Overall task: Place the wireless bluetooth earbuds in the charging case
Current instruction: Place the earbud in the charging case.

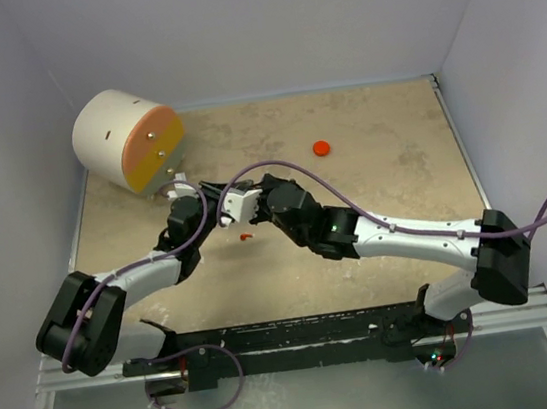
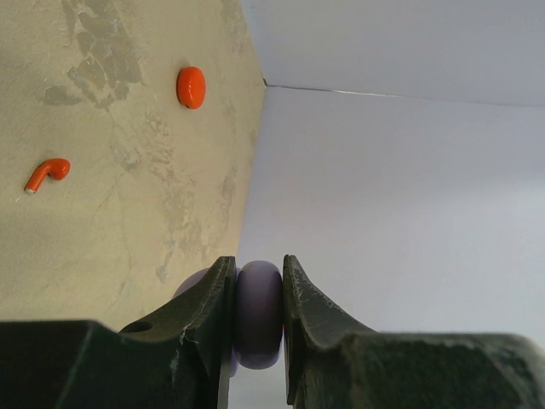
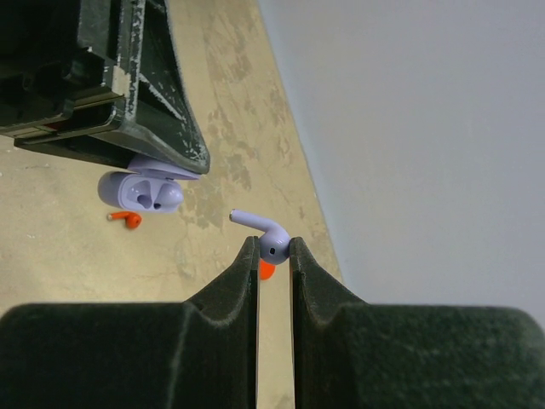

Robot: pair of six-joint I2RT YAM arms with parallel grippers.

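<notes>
No earbud seems inserted yet: left fingers [image 2: 213, 315] clench the open case [image 3: 140, 189] (lavender), right fingers [image 3: 234, 290] grasp one lavender earbud [image 3: 255, 221] near it.

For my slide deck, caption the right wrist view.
Right end effector pinches a lavender earbud near the open lavender case held by the left end effector.

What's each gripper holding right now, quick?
Left gripper: closed on the lavender charging case.
Right gripper: closed on a lavender earbud.
</notes>
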